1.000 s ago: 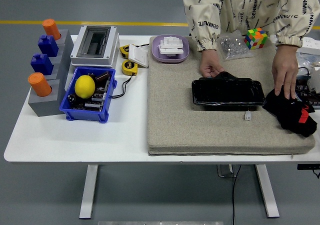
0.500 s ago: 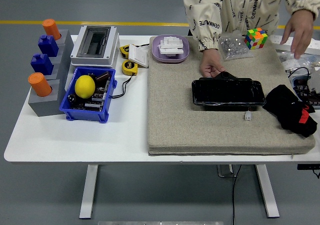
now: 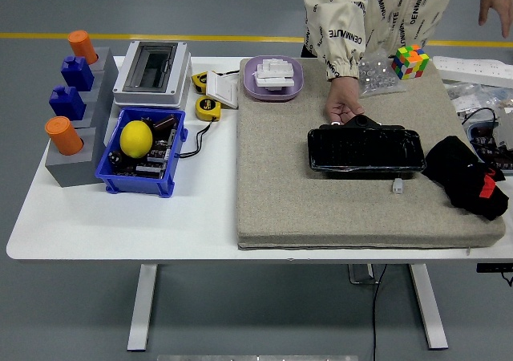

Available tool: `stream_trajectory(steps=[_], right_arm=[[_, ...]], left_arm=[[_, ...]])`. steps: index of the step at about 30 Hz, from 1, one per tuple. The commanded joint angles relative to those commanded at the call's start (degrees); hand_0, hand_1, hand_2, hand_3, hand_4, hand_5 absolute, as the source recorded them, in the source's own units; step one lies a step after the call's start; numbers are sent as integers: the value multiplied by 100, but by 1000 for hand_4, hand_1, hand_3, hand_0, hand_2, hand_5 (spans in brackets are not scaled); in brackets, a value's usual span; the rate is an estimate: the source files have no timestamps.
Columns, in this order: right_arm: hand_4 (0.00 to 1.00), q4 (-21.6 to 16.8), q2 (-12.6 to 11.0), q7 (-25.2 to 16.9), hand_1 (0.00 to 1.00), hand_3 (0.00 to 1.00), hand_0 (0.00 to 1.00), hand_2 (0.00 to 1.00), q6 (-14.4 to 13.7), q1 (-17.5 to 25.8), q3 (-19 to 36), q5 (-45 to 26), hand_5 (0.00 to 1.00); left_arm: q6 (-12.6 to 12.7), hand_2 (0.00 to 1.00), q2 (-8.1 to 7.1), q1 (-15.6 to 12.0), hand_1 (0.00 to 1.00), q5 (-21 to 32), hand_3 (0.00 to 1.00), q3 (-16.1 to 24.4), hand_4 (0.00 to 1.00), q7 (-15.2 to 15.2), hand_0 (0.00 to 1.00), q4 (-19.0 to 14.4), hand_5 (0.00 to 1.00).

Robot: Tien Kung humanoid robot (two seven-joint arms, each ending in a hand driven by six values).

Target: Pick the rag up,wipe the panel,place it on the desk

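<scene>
Resting on the panel's (image 3: 365, 150) far edge, a person's hand (image 3: 342, 104) lies palm-down, fingers (image 3: 337, 119) loosely together; their other hand (image 3: 495, 6) is raised at 2 o'clock. The sleeve (image 3: 341, 24) reads "OENMINUTE". The rag (image 3: 465, 176) lies at 3 o'clock of the panel on the mat (image 3: 280, 184).

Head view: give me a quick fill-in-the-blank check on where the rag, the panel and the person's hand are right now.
1. The black rag lies on the grey mat, to the ____ of the black panel in the picture.
2. The person's hand rests at the panel's ____ edge.
3. The yellow lemon sits in the ____ bin.
4. Neither robot hand is in ____.

Missing words: right; far; blue; view
</scene>
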State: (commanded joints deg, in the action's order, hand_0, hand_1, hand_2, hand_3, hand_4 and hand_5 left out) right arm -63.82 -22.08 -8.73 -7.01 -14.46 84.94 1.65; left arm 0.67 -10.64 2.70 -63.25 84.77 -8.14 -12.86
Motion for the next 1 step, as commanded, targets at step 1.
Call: stream_trajectory(steps=[1], right_arm=[[998,0,0,12,671,747,735,739,30,1,2,29,963]], left_arm=[[0,653,1,2,640,1,560,0,625,-1,610,0,438]])
